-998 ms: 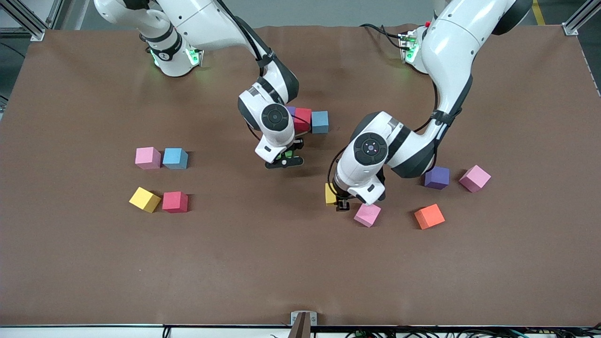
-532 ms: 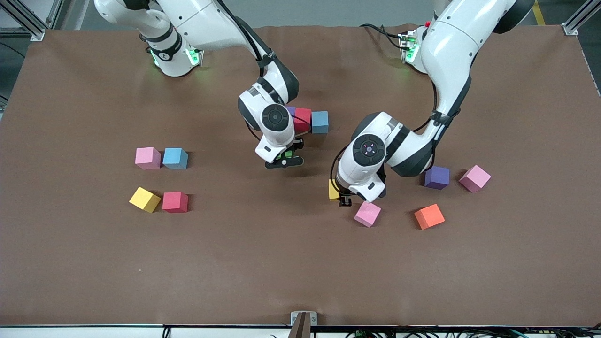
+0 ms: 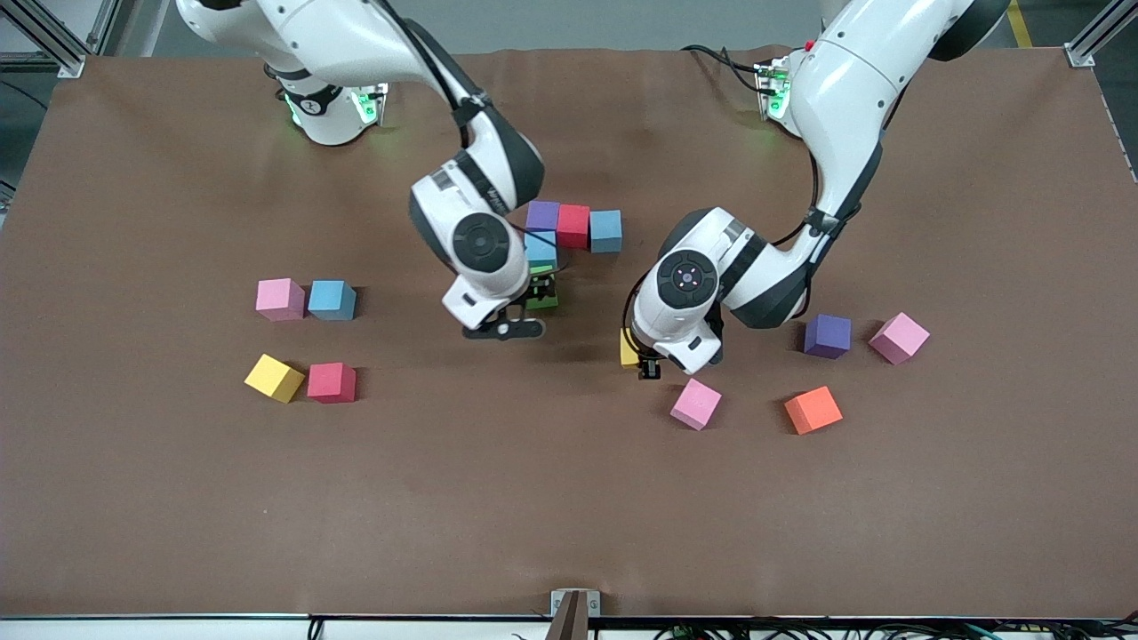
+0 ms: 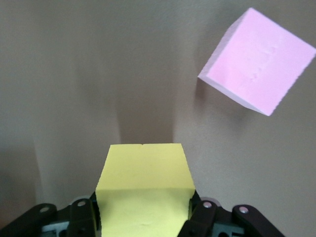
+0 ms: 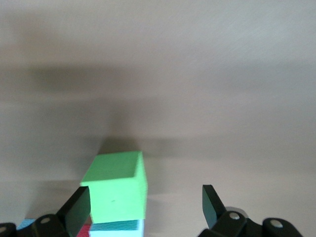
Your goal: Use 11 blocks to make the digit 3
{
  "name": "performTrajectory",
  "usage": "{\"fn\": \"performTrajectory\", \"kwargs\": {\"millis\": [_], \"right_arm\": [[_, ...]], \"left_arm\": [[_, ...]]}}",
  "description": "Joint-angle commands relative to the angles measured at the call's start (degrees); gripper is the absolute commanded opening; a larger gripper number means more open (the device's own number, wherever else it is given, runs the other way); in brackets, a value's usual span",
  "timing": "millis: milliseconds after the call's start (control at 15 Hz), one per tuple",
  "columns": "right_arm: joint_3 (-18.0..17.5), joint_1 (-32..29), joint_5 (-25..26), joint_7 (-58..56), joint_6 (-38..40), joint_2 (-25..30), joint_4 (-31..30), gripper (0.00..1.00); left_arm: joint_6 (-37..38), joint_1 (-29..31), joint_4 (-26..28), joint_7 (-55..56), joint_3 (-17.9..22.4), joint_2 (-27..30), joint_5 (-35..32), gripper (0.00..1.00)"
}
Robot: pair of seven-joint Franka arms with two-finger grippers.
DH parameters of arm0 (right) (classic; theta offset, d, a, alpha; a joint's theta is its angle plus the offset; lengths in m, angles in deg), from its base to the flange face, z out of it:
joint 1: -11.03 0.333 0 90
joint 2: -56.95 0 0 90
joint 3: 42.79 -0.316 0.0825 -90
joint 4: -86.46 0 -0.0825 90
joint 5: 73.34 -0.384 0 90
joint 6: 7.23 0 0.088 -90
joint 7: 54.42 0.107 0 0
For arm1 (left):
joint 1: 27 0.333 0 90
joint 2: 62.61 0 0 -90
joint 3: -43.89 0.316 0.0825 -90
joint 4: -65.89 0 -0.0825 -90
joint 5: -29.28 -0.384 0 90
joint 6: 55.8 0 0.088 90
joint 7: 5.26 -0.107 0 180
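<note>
Noting the right gripper (image 3: 502,330) spread wide, risen well above the green block (image 5: 118,190), which sits in the digit 3 (image 3: 573,225) just nearer the camera than its blue cube (image 3: 540,251) (clear of both fingers). Next, left gripper (image 3: 647,366) clamped on the yellow block (image 4: 143,192), near a pink block (image 3: 695,404). Could clip that arm if carried in early.

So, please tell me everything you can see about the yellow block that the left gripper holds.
The yellow block is a small plain cube with a matte, foam-like surface and sharp edges. The left gripper is shut on it, its black fingers pressing two opposite sides. In the front view the arm hides most of it, and only one yellow edge shows. It sits level and straight over bare brown table. A pink block lies close by, apart from it.
</note>
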Motion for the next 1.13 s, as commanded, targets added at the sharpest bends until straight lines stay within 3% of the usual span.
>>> {"fn": "performTrajectory", "kwargs": {"millis": [0, 200, 599, 1065], "right_arm": [[-0.72, -6.51, 1.03, -9.34, 1.95, 1.88, -0.91, 1.0], [-0.71, -14.24, 4.98, -18.14, 2.05, 2.14, -1.0, 1.0], [-0.8, -26.55, 6.39, -31.76, -1.19, 1.18, -2.14, 1.0], [-0.8, -29.64, 6.84, -33.46, -8.93, -1.2, -6.35, 1.0]], "left_arm": [[-5.51, 0.27, 7.35, 6.48, -0.36, 4.77, -1.09, 0.04], [-9.74, 0.18, 11.66, 11.94, -1.49, 6.19, -1.09, 0.04], [-18.27, 0.18, 20.54, 15.2, -4.31, 9.53, -1.26, 0.04], [-25.47, -2.19, 23.54, 15.2, -4.4, 8.22, -1.35, 0.04]]}}
